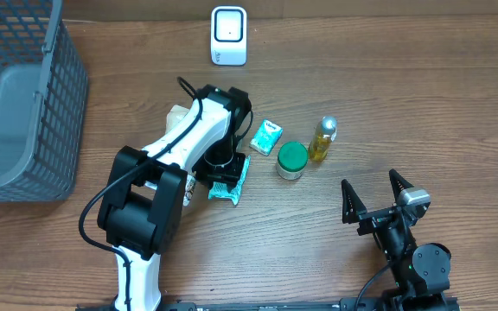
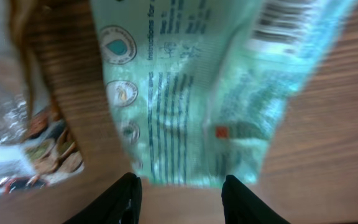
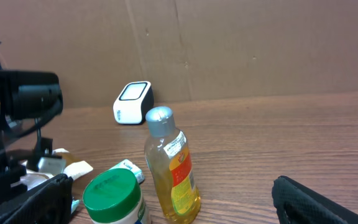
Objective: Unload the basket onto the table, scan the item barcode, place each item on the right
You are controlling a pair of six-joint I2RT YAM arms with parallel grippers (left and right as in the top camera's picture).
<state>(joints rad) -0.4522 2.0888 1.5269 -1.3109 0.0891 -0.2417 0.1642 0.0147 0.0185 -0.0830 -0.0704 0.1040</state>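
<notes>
Holding yellow liquid [image 3: 156,171], silver-capped bottle [image 3: 171,168]

Table [image 1: 422,104]: wood-grain top, mid-brown, grain running lengthwise, evenly lit without hard shadows. Wall [image 3: 260,43]: plain brown panels with vertical seams, rising directly behind the table's far edge.

The teal packet [image 2: 191,93] is blurred, its barcode [image 2: 284,22] cut off by the top edge.

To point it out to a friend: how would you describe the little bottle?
On the wooden table, look right of the white arm to the green-lidded jar. The bottle stands just right of it: the only tall item, with yellow liquid and a silver cap.
</notes>
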